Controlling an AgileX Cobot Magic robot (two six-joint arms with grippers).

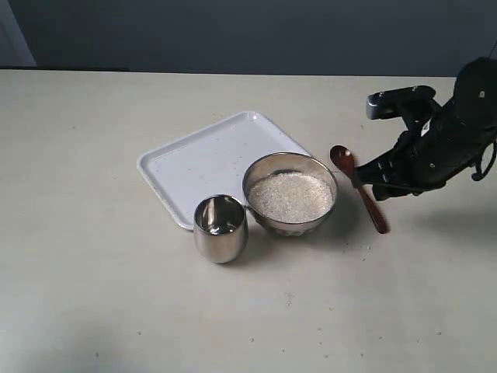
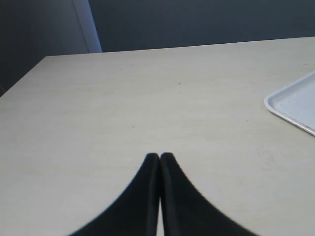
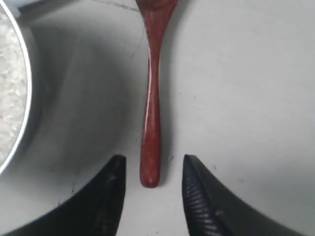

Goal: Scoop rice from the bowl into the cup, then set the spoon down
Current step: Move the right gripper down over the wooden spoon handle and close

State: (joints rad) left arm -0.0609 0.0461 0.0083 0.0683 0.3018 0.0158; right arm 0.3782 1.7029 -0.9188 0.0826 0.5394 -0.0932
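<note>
One spoon [image 3: 151, 98], handle end pointing between right jaws.

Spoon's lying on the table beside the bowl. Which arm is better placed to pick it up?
Right. The right pincer is open, with the end of the spoon handle lined up between its fingers. The left pincer is shut over bare table, with only a tray corner in its view.

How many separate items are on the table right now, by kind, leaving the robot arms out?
Steel vessels: 2, the bowl and the cup
White tray: 1
Wooden spoon: 1
Total: 4, with the rice in the bowl not counted separately.
</note>
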